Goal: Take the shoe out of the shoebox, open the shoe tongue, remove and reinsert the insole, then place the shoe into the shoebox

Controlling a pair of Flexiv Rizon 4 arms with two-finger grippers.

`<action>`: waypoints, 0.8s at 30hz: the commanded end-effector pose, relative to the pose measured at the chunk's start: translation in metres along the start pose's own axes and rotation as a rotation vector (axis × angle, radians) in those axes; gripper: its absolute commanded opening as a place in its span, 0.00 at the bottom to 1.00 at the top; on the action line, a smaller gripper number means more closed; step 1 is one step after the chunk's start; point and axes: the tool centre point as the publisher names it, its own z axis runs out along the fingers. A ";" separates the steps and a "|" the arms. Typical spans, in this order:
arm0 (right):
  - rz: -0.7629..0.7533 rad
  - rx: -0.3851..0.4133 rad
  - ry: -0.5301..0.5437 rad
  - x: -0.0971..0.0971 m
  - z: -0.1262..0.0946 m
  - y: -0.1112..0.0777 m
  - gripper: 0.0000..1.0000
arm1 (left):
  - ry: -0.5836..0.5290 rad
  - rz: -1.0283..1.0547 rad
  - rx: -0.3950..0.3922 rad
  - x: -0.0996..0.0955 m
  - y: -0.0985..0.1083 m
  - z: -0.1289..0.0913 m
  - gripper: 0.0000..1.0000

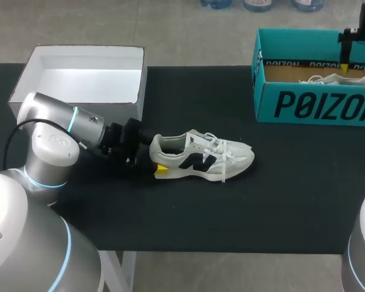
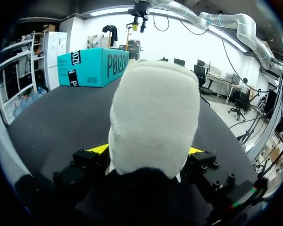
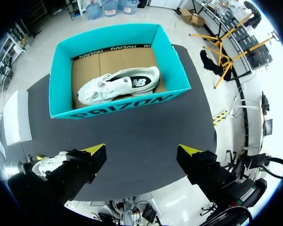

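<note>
black table (image 1: 261,213), left claw (image 2: 147,150) tight on shoe (image 2: 153,113) heel

Right end of shoebox (image 1: 310,106) off-frame

A shoe (image 1: 201,159) lies on the table (image 1: 243,213), left of the shoebox (image 1: 316,106).

left end effector (image 1: 157,159) clamped on shoe (image 1: 202,159) | right end effector (image 3: 141,150) spread, raised
</note>
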 end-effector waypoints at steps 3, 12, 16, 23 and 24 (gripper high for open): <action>-0.005 -0.019 0.048 0.008 0.004 -0.051 1.00 | 0.001 0.001 0.000 0.000 0.001 0.001 0.00; -0.166 -0.017 0.010 0.056 0.018 -0.125 1.00 | 0.001 0.001 0.000 0.000 0.001 0.001 0.00; -0.209 -0.002 0.014 0.067 0.019 -0.144 1.00 | 0.001 0.001 0.000 0.000 0.001 0.001 0.00; -0.232 0.022 -0.007 0.082 0.022 -0.160 1.00 | 0.001 0.001 0.000 0.000 0.001 0.001 0.00; -0.234 0.008 -0.011 0.084 0.022 -0.162 1.00 | 0.001 0.001 0.000 0.000 0.001 0.001 0.00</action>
